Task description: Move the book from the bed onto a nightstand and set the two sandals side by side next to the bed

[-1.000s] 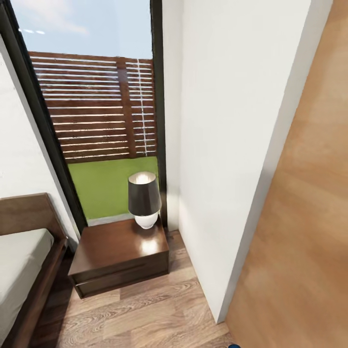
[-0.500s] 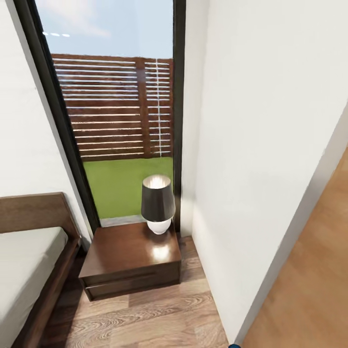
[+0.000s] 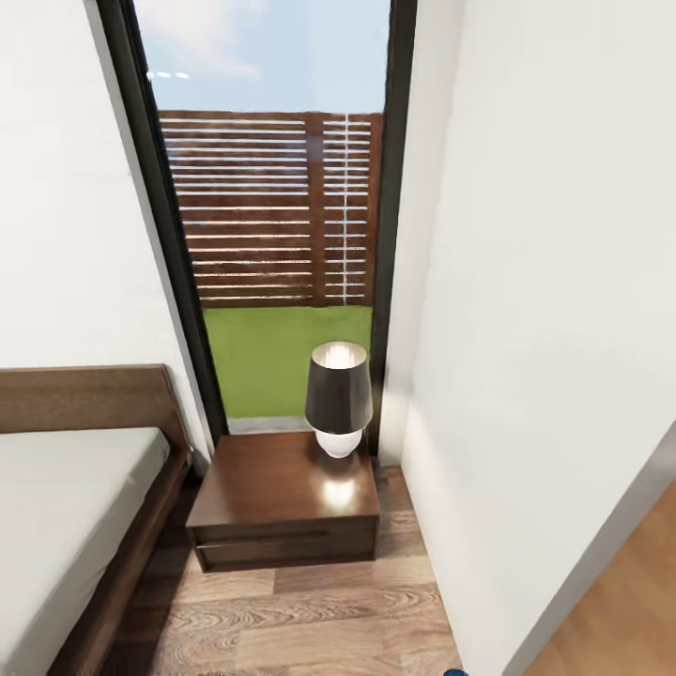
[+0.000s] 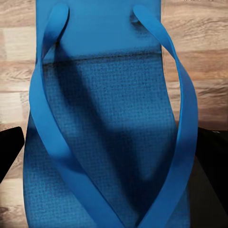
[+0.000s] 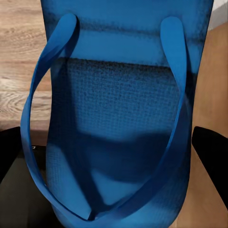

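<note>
From the head camera I look down a narrow strip of wood floor (image 3: pixel 310 610). The bed (image 3: pixel 66 507) sits at about eight o'clock, white mattress in a dark frame. The nightstand (image 3: pixel 282 498) stands just beside it near six o'clock, with a black-shaded lamp (image 3: pixel 338 399) on its far corner and a tall window (image 3: pixel 272 207) behind. A white wall (image 3: pixel 545 329) runs along the three o'clock side. The book is not visible.

From the left wrist camera, one blue sandal (image 4: pixel 102 133) lies sole-up-close between my left gripper (image 4: pixel 111 156), whose dark fingers (image 4: pixel 9 147) sit at either edge of it. I judge the gripper clamped on the sandal, with plank floor beyond.

From the right wrist camera, the second blue sandal (image 5: pixel 121 123) sits the same way in my right gripper (image 5: pixel 111 156), dark fingers (image 5: pixel 211 152) flanking it, so I read that as gripped too.

To do this step well, I would roll closer to the bare floor at the bed's side, lower both arms together, and keep the sandals parallel and level before releasing.
</note>
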